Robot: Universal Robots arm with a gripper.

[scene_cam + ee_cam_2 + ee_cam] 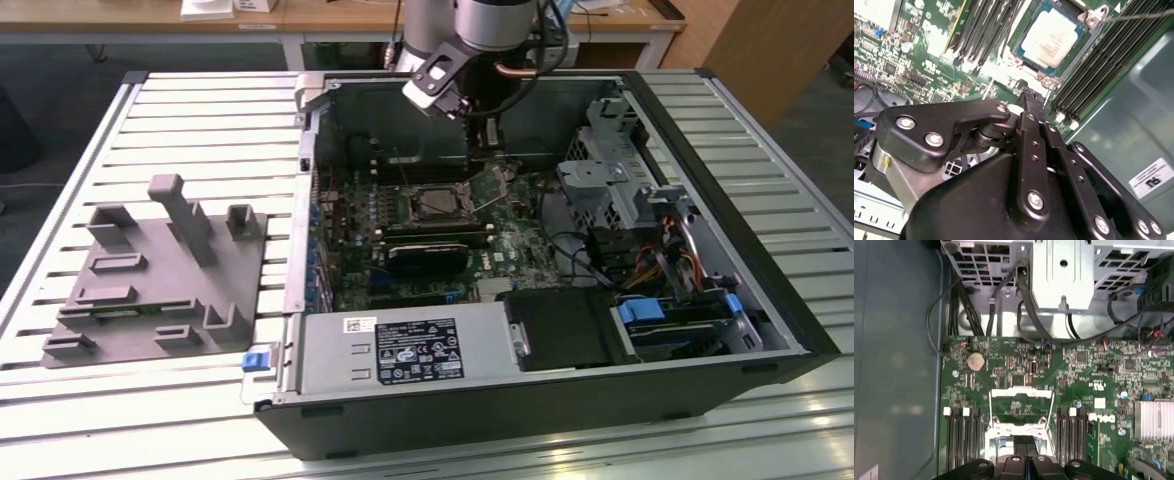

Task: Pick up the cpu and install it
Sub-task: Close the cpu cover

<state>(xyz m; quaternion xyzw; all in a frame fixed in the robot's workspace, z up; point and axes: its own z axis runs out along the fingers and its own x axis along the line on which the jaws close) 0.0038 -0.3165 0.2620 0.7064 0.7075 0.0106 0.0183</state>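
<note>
As the cpu lies flat in the socket on the green board, I see the gripper near it, fingers pressed together w/ nothing betw. them. Exterior view: gripper at 1 o'clock from socket; grey tray at 9 o'clock, outside the pc case.

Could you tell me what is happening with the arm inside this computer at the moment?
The arm's end effector hangs over the motherboard inside the open case, shut and holding nothing. The cpu lies in the socket just past its tips, silver top up. The socket's lever wire sticks out to one side and looks unlatched.
</note>
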